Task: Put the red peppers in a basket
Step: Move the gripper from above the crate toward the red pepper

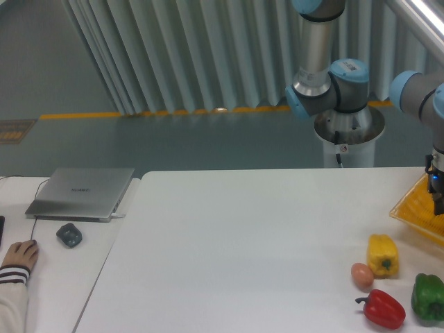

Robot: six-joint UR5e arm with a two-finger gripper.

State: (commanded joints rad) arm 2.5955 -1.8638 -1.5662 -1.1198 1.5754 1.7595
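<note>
The end effector point(437, 198) sits at the far right edge over the basket point(416, 208); whether it is spread or closed cannot be told. The red pepper point(383, 309) lies on the bench point(243, 250) below and left of it, nearer the camera, stem pointing left, beside an egg point(362, 275). No writing is readable.

Arm bent at right edge, end effector point(438, 198) pointing down, mostly cropped
</note>
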